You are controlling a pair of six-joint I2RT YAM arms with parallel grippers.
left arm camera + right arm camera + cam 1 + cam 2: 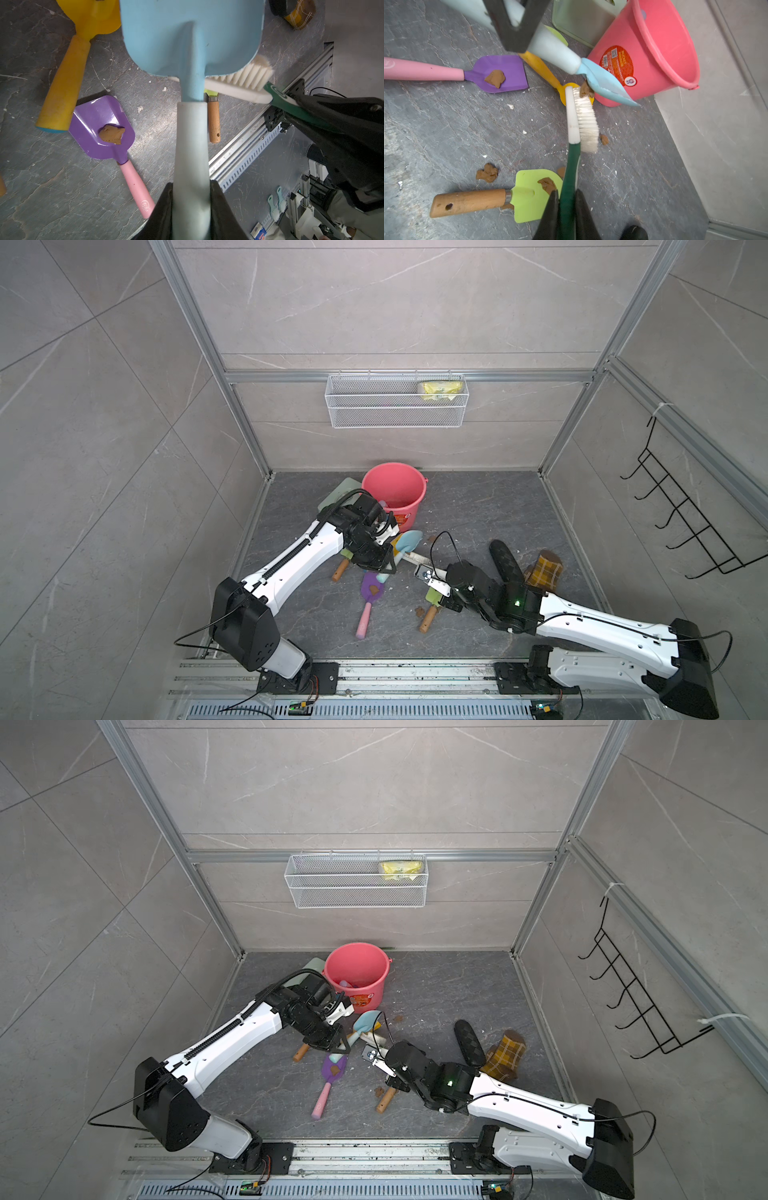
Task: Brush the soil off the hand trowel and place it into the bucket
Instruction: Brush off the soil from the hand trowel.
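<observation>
Left gripper (192, 193) clamped on trowel (602, 82) handle, blade beside bucket (660, 68). Right gripper (568, 199) pinches brush (586, 122); bristles seem to touch the soil lump (586, 89) on blade.

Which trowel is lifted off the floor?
The light-blue trowel with the pale handle, held in the left hand; the purple, yellow and lime-green ones lie on the floor.

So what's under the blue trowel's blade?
A soil lump sits against the blue trowel underside, touching the brush bristles; a yellow trowel lies on the floor below. The blade hides the rest of that face.
</observation>
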